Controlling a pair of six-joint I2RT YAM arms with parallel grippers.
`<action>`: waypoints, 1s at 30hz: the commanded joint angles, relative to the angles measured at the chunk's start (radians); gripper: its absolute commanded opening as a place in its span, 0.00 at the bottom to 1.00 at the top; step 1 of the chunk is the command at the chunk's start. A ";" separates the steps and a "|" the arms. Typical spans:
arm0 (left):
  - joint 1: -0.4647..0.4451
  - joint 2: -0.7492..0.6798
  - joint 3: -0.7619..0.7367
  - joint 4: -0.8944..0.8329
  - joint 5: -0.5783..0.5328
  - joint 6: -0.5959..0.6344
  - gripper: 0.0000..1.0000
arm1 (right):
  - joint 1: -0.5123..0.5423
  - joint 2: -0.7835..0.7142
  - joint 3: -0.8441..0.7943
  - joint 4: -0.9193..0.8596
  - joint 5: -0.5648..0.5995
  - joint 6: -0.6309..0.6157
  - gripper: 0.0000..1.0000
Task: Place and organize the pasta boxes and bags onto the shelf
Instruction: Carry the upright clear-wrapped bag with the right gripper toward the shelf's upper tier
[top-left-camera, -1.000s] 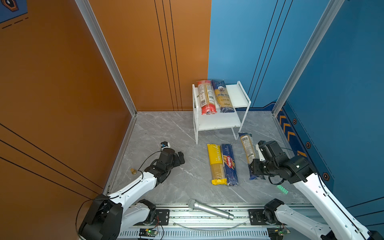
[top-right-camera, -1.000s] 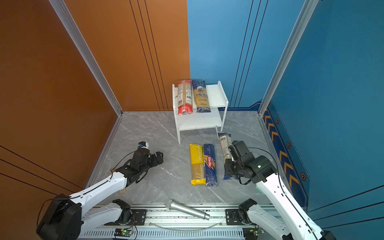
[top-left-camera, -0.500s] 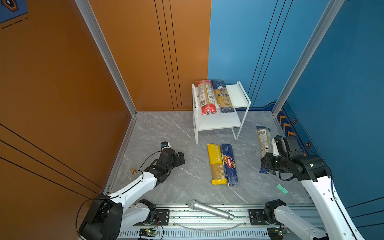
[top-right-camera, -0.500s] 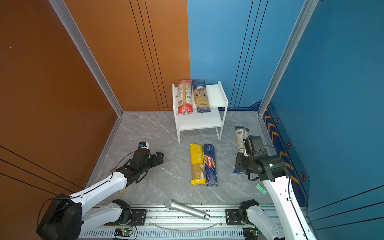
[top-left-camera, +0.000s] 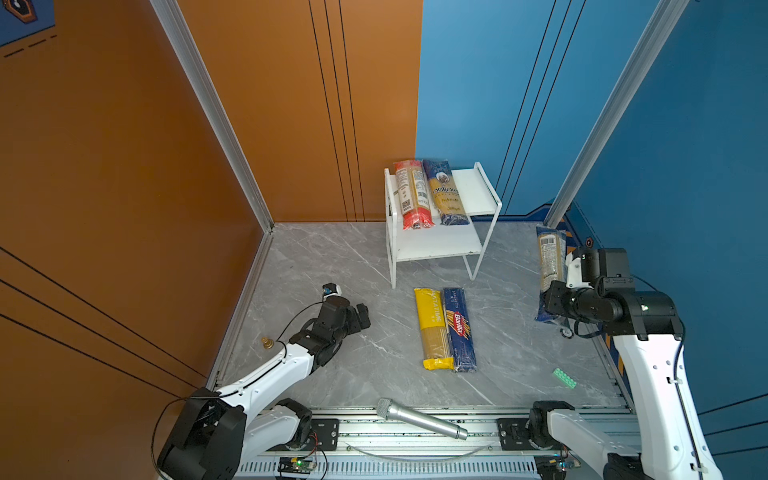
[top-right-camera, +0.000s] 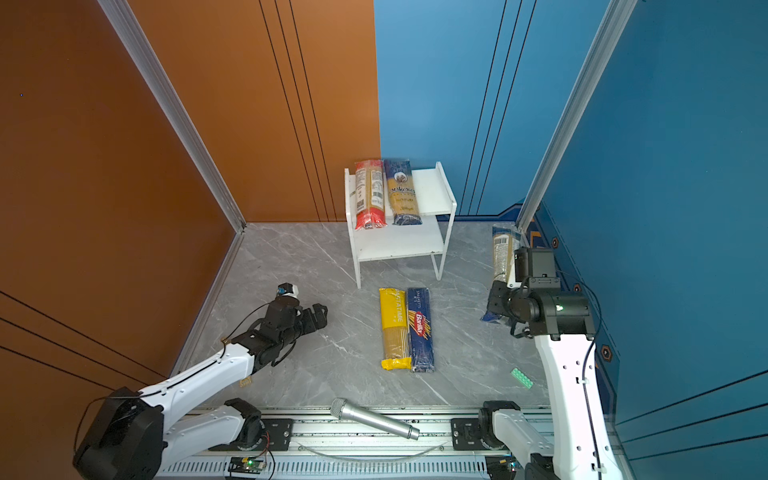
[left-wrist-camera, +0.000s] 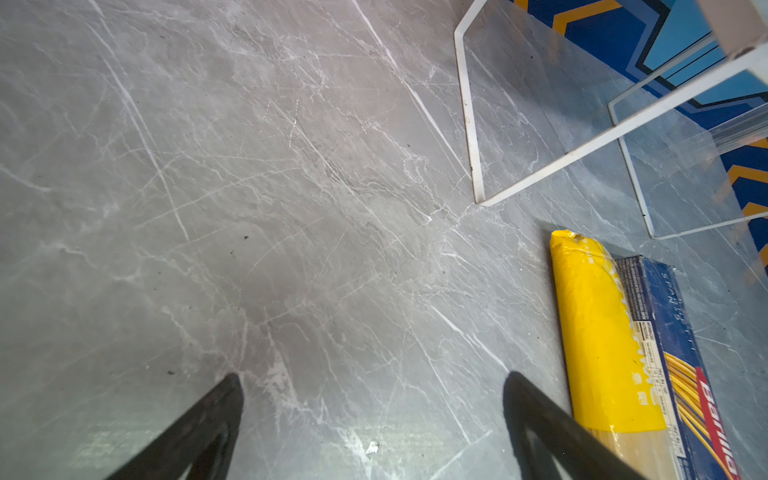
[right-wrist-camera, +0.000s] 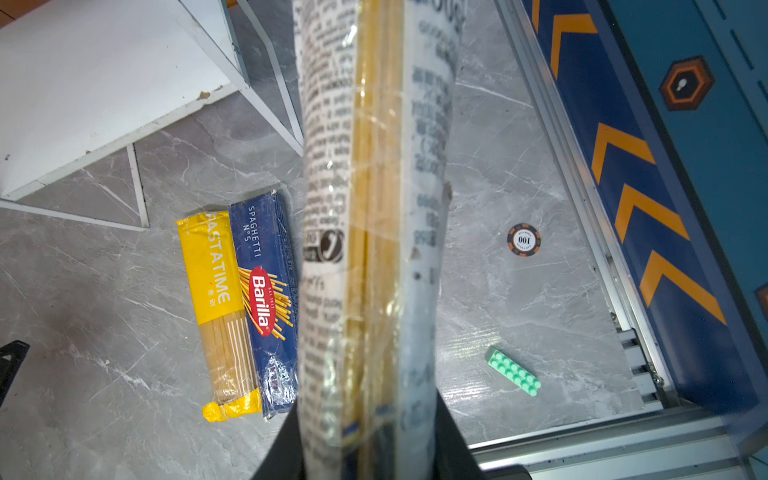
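- Since a second ago the right gripper (top-left-camera: 549, 300) has shifted from beside the Barilla box (top-left-camera: 459, 328) to the right wall. It is clenched on the clear, blue-ended spaghetti bag (top-left-camera: 550, 257), held above the floor.
- Front rail: silver microphone (top-left-camera: 419, 419).
- Mid-floor: yellow Pastatime bag (top-left-camera: 432, 328) touching the Barilla box.
- Left gripper (left-wrist-camera: 372, 378): released, empty, over bare floor.
- Far: white shelf (top-left-camera: 440, 245); red-ended bag (top-left-camera: 411, 195) and ankara bag (top-left-camera: 446, 193) side by side on the top tier.
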 joint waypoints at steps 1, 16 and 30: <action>-0.009 0.006 0.022 0.019 0.023 0.019 0.98 | -0.027 0.021 0.125 0.097 -0.017 -0.060 0.00; -0.010 0.004 0.027 0.019 0.026 0.017 0.98 | -0.056 0.243 0.438 0.134 -0.077 -0.101 0.00; -0.002 0.013 0.024 0.026 0.038 0.020 0.98 | -0.040 0.373 0.650 0.165 -0.146 -0.086 0.00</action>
